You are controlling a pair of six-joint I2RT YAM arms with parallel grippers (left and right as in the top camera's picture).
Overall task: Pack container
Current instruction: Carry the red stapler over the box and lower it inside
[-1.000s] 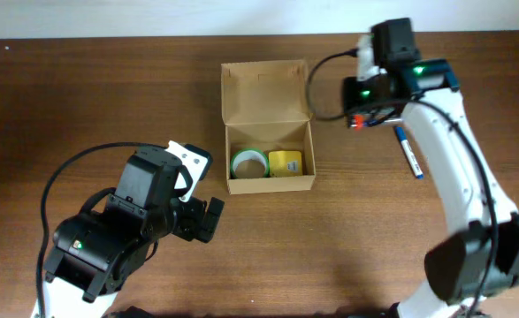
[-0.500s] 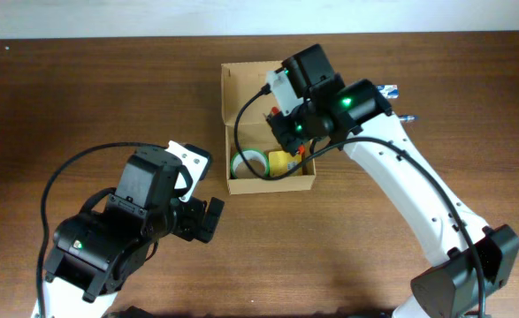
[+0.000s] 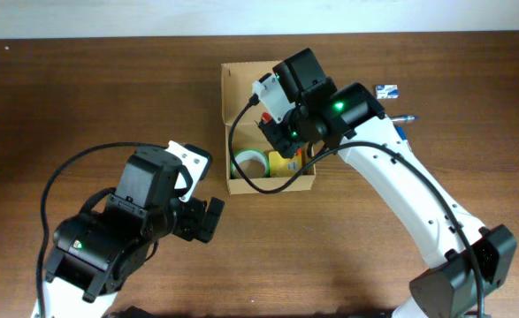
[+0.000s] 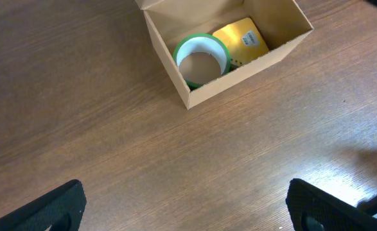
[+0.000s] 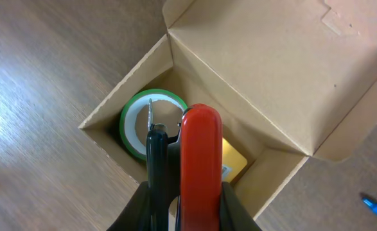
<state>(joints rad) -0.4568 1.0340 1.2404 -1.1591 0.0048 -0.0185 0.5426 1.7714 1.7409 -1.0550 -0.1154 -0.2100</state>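
We are looking at a brown cardboard container sitting open at the middle of the worktop, its lid flap lying back on the far side. A green tape roll and a yellow packet are lying inside it.

The right end effector is hovering over the open top, clamping a slim red-and-black object between its fingers. The left end effector is waiting near and left of the container, jaws spread wide and holding nothing.

We are judging the container to be light and thin-walled, likely to slide or buckle under a hard squeeze. It is best taken gently across two opposite side walls, or closed by pushing the flap's free edge.

We are unable to tell what the red-and-black object is. From overhead the right arm is covering much of the container's right side. A blue pen is showing only in part, right of the container.
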